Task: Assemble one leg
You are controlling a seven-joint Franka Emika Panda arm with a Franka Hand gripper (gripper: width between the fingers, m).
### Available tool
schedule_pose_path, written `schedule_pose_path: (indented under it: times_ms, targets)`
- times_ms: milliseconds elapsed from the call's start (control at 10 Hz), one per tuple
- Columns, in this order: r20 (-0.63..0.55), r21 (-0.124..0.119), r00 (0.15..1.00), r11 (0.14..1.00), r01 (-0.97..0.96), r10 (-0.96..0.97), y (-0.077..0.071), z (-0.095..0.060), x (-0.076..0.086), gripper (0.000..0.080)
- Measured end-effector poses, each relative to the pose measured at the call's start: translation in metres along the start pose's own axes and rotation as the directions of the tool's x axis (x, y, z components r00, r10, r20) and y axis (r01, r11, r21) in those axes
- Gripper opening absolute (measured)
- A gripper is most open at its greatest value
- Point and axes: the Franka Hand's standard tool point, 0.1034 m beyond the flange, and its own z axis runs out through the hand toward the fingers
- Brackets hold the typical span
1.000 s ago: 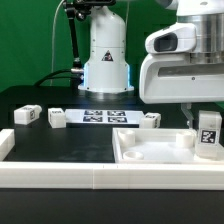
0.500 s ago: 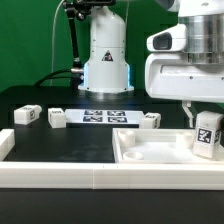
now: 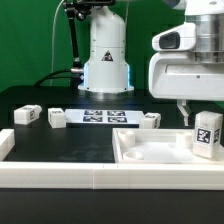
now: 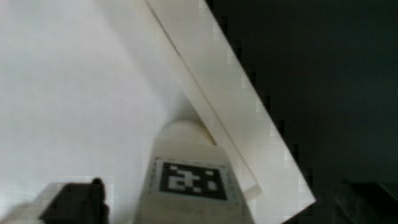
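The gripper is open and straddles the leg. In the exterior view one finger hangs just beside the leg on the exterior view's left, with a visible gap. The opposite finger is cut off at the right edge of the frame. The wrist view confirms the gap: a dark finger stands apart from the leg, with white surface showing between them. The second finger in that view merges with the dark table and is hard to make out. The leg stands upright at the right edge of the exterior frame, over the right-hand part of the white tray-like piece, with one tag facing the camera. The wrist view shows the tag on the leg's side face and the tray's straight rim running beside it. The frames do not show whether the lower end is seated in the tray. Only the exterior view shows the remaining parts. Count: one upright leg and three further tagged white blocks lying on the black table. Two blocks lie at centre left, and one is partly hidden behind the tray's far rim. There is one marker board at centre, before the arm base.
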Motion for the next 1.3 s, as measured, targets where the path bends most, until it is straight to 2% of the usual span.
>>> schedule_pose_path:
  times_ms: [200,400,800,1100,1300]
  targets:
    - [-0.009,-0.019,0.977,0.977,0.212,-0.212,-0.0004,-0.0008,0.0011,0.0649]
    - [-0.007,-0.028,0.922,0.922,0.387,-0.388,0.0021,-0.0013,0.0031,0.0649]
    - [0.002,-0.034,0.777,0.776,0.630,-0.630,0.0056,-0.0014,0.0052,0.0649]
    - [-0.009,-0.037,0.693,0.693,0.720,-0.721,0.0048,-0.0017,0.0076,0.0649]
    - [-0.004,-0.037,0.581,0.581,0.813,-0.814,0.0082,-0.0015,0.0099,0.0649]
